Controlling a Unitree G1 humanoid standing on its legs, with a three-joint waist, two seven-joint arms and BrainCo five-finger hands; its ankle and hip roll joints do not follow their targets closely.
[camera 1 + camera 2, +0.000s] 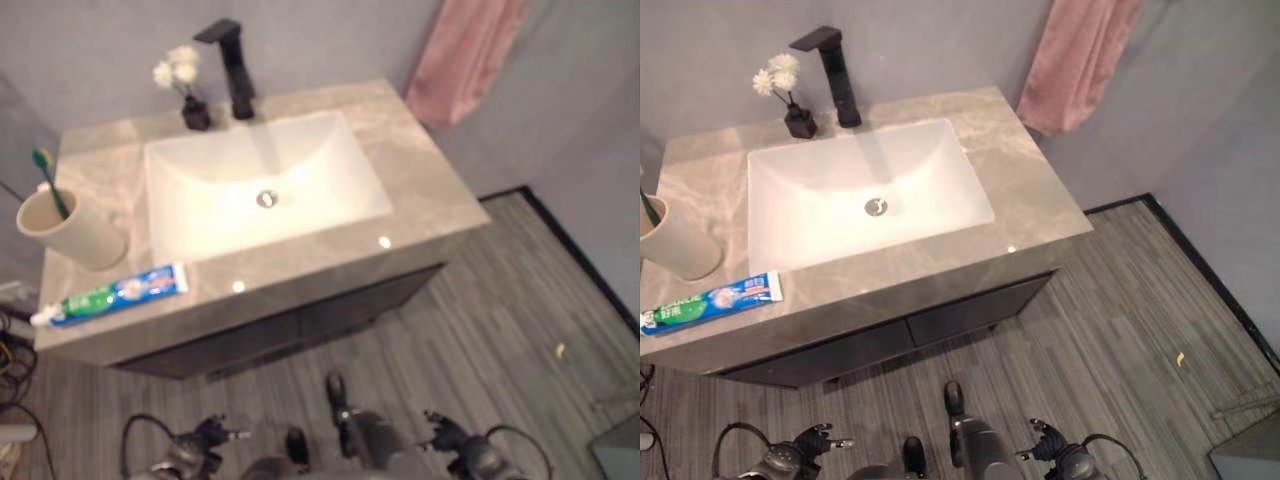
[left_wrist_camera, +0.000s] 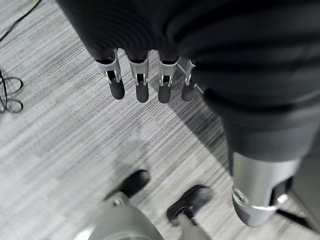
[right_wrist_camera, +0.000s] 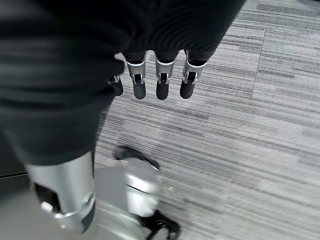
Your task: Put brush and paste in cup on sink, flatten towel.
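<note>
Judging from the cup (image 1: 68,228) left of the basin (image 1: 260,185), the brush (image 1: 50,183) already stands inside it, the paste (image 1: 110,295) lies just before it, the towel (image 1: 462,55) hangs unflattened, and the left hand (image 2: 142,80) and right hand (image 3: 160,77) hang with straight fingers, empty.

Pink towel (image 1: 1075,60), beige cup (image 1: 70,228), green brush (image 1: 50,183), blue-green-white paste (image 1: 115,294), black faucet (image 1: 232,66).
</note>
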